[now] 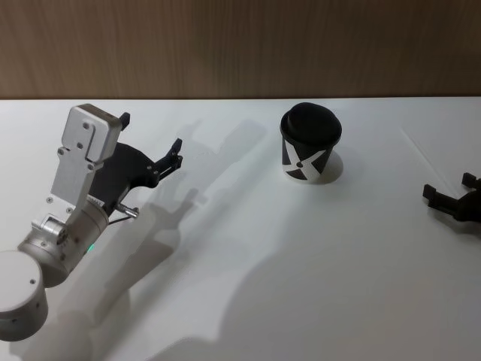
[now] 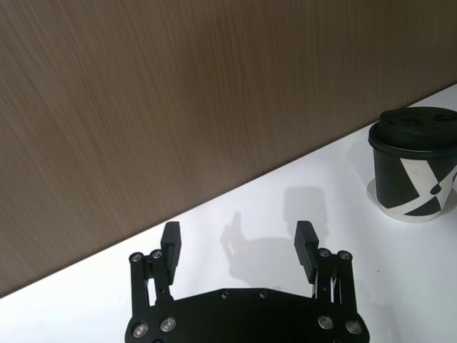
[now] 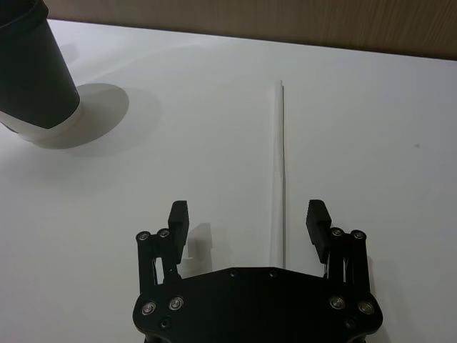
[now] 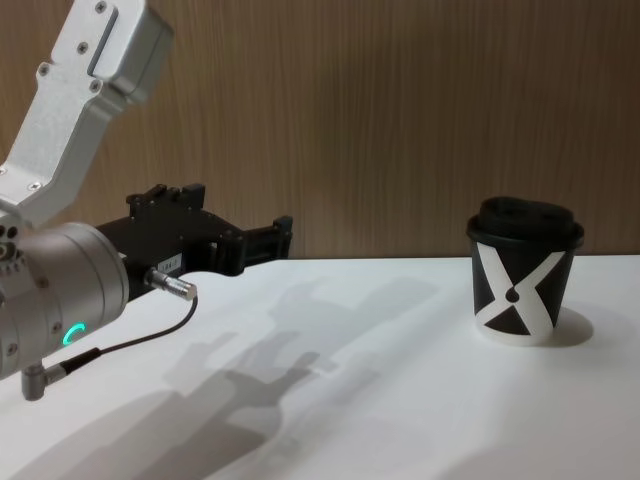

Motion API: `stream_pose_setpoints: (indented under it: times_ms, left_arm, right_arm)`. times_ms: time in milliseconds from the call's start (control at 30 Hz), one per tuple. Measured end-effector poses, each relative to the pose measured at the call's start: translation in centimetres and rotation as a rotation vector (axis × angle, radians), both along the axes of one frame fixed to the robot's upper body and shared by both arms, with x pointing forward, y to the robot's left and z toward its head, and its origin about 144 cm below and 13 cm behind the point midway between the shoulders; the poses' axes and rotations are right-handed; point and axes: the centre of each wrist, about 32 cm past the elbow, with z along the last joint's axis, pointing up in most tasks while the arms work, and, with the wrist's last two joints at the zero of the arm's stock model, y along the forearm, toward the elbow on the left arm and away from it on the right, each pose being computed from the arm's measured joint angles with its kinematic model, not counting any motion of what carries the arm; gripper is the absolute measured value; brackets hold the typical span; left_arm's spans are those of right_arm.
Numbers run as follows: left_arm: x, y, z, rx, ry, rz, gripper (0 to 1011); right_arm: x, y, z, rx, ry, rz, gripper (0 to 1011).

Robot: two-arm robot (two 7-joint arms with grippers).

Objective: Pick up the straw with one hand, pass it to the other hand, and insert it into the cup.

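- Left gripper point(image 1: 150, 134): raised over the left part of the white bench point(image 1: 248, 301), pointing toward the wood-panel wall point(image 1: 225, 45) at the back.
- In the left wrist view the left gripper point(image 2: 238, 234) has its fingers point(image 2: 171, 241) spread wide with nothing between them. Its shadow falls on the bench ahead.
- Right gripper point(image 1: 449, 186): at the right edge of the head view, low and near the bench surface, well apart from the left one.
- In the right wrist view the right gripper point(image 3: 248, 214) also has its fingers point(image 3: 318, 218) wide apart and grips nothing.
- Straw point(image 3: 278, 171): lying flat on the bench, thin and white. It runs straight away from the right gripper.
- The straw's near end passes between the two right fingers, closer to one than the other. No finger touches it. Can't tell the height of the fingers above it.
- Cup point(image 1: 310, 147): upright on the bench, right of centre and toward the back wall, with its black domed lid on and the white X facing the robot.
- The cup is apart from both grippers and off to the side of the straw, not touching it.
- The chest view shows the cup point(image 4: 522, 270) free-standing, with the left gripper level with it, well to its left.
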Motion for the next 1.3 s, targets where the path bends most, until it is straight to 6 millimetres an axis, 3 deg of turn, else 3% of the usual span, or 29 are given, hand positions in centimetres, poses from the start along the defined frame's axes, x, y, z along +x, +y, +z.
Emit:
stream_pose_setpoints:
  times_ms: [1200, 1300]
  left_arm:
    - [0.0, 0.0, 0.0, 0.0, 0.0, 0.0, 1000]
    - [0.0, 0.0, 0.0, 0.0, 0.0, 0.0, 1000]
  right_arm:
    - [0.27, 0.2, -0.35, 0.013, 0.014, -0.007, 1001]
    - [0.28, 0.21, -0.37, 0.014, 0.015, -0.007, 934]
